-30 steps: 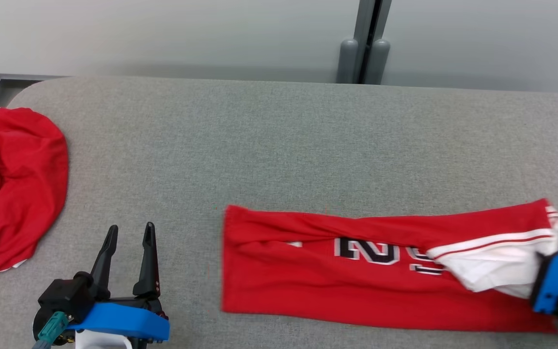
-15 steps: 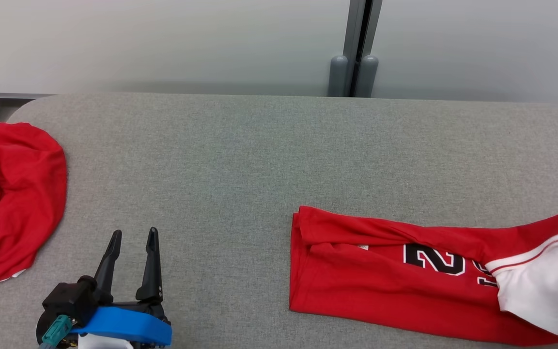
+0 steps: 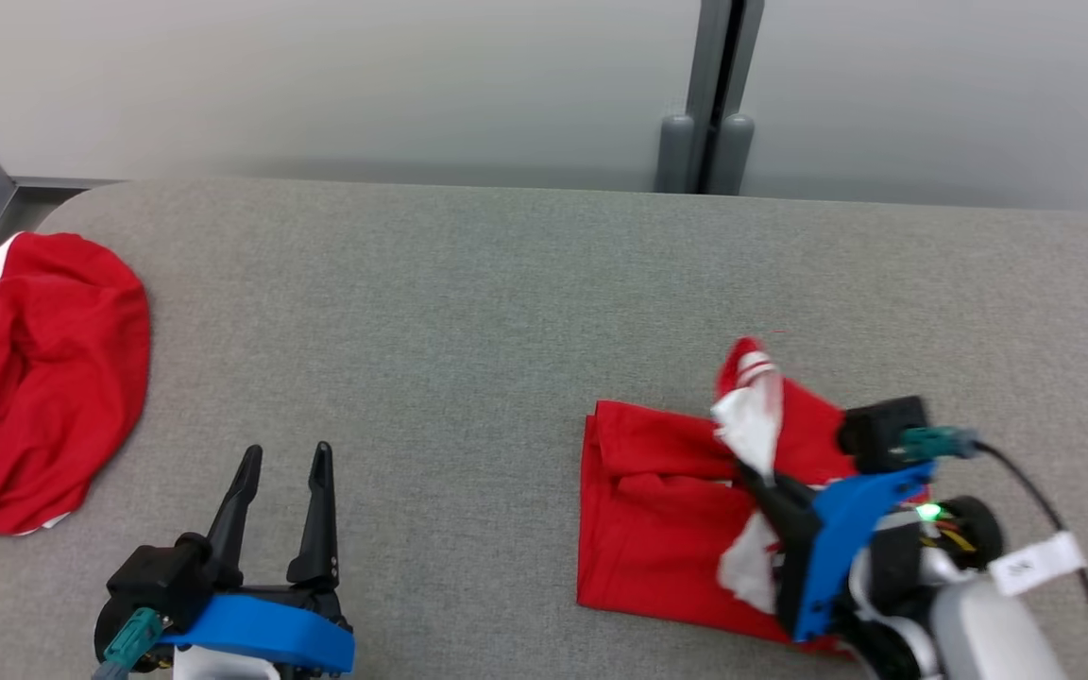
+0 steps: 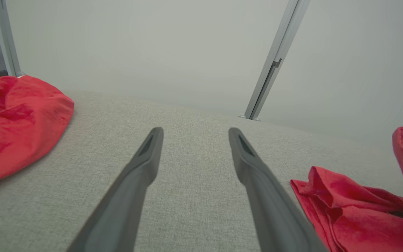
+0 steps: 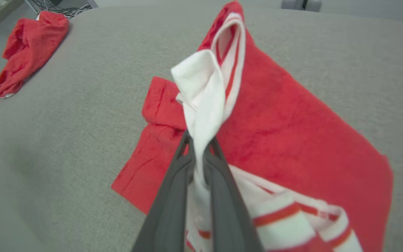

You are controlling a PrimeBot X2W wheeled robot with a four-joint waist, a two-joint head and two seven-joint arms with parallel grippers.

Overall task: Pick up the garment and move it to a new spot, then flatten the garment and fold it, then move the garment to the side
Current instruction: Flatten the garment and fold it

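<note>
Doubled over now, the garment (image 3: 657,510) was stretched out long across the worktop (image 3: 468,312) half a second ago; the right gripper (image 3: 759,477) has carried its white-trimmed end up and back over the red body. The right fingers (image 5: 173,196) are pressed together on a twist of white cloth with red stripes, which rises out from between their tips and flops forward. Below that raised end, the red body lies flat in loose folds, its left hem straight and its lower layer partly covered by the lifted flap. Measured from the grey post (image 3: 719,94) on the back wall, the garment sits almost straight in front of it, toward the near edge of the worktop, with the right gripper just to the post's right.

Well to the left of the post and close to the near edge, the left gripper (image 3: 286,463) hovers over bare grey cloth, its fingers (image 4: 135,182) spread wide apart and empty. Farther left of the post again, a second red garment (image 3: 43,378) lies crumpled at the worktop's rounded end.
</note>
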